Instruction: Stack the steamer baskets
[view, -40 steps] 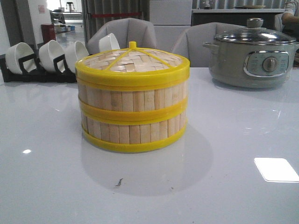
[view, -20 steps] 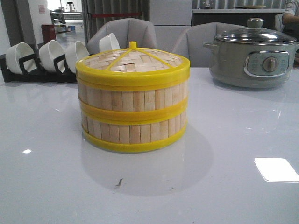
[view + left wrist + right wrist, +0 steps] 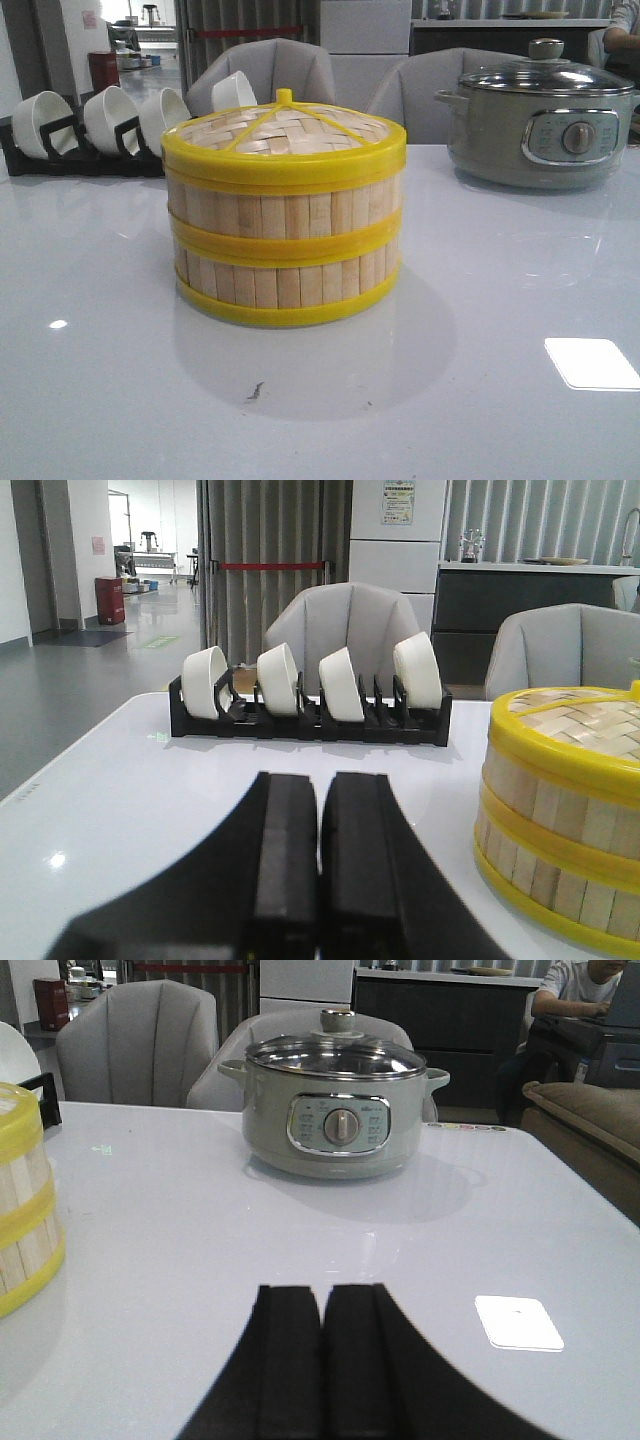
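Note:
Two steamer baskets (image 3: 285, 250) of light-wood slats with yellow rims stand stacked in the middle of the white table, with the woven yellow-rimmed lid (image 3: 284, 135) on top. The stack also shows in the left wrist view (image 3: 565, 810) and its edge in the right wrist view (image 3: 25, 1210). Neither gripper shows in the front view. My left gripper (image 3: 320, 780) is shut and empty, low over the table, to the left of the stack and apart from it. My right gripper (image 3: 322, 1292) is shut and empty, to the right of the stack.
A grey electric pot (image 3: 545, 120) with a glass lid stands at the back right; it also shows in the right wrist view (image 3: 338, 1120). A black rack of white bowls (image 3: 100, 125) stands at the back left, also in the left wrist view (image 3: 310, 695). Grey chairs stand behind the table.

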### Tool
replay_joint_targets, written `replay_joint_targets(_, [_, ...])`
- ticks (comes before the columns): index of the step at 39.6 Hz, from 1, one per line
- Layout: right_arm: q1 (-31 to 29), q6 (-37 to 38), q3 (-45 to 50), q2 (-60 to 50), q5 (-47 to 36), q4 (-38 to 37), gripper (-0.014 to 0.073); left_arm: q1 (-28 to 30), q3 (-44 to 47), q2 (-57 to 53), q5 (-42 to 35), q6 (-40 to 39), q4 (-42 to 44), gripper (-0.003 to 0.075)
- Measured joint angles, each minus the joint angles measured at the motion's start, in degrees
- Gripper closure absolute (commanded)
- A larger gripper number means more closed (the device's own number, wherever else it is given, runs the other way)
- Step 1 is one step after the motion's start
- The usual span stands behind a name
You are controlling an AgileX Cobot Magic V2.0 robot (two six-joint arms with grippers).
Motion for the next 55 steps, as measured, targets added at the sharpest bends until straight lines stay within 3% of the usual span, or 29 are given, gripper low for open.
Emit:
replay_joint_targets(21, [0.0, -0.1, 0.2, 0.0, -1.9, 2.1, 0.0527, 0.0, 0.0, 0.0, 0.0, 0.0, 0.0, 0.0636])
replay_joint_targets(33, [0.0, -9.5, 0.2, 0.0, -2.0, 12.0, 0.0527, 0.0, 0.0, 0.0, 0.0, 0.0, 0.0, 0.0636])
replay_joint_targets(55, [0.0, -10.5, 0.2, 0.0, -2.0, 12.3, 0.0527, 0.0, 0.0, 0.0, 0.0, 0.0, 0.0, 0.0636])
